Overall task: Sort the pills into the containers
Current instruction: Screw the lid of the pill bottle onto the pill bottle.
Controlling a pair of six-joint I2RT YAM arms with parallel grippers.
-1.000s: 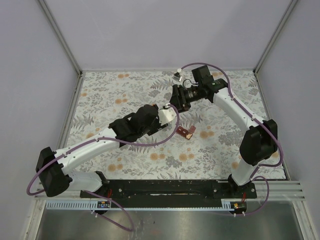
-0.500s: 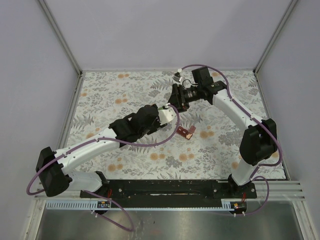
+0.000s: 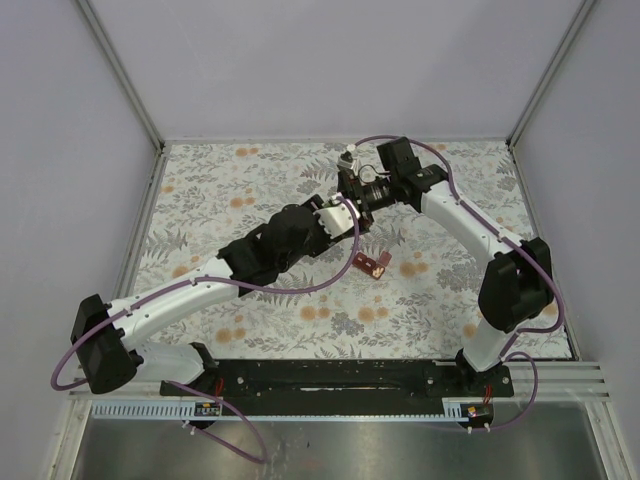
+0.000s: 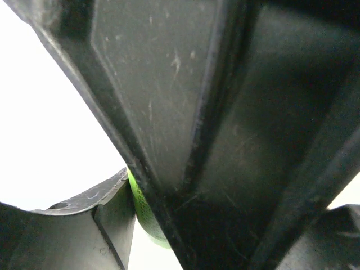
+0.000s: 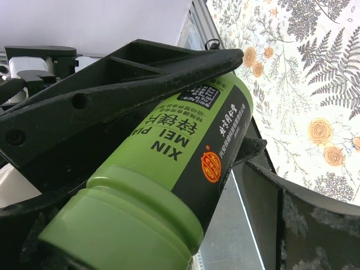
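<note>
One green bottle (image 5: 169, 169) (label reads XIN MEI PIAN), raised over the far middle of the counter (image 3: 250, 180), clamped in left tool (image 3: 345, 207), right tool (image 3: 352, 188) spread wide beside it, one dark-red pill box (image 3: 371, 264) near counter centre

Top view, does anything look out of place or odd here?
Nothing spilled that I can see. The dark-red pill box lies skewed on the flowered cloth, and the green bottle is up in the air, tilted rather than upright, cap on.
</note>
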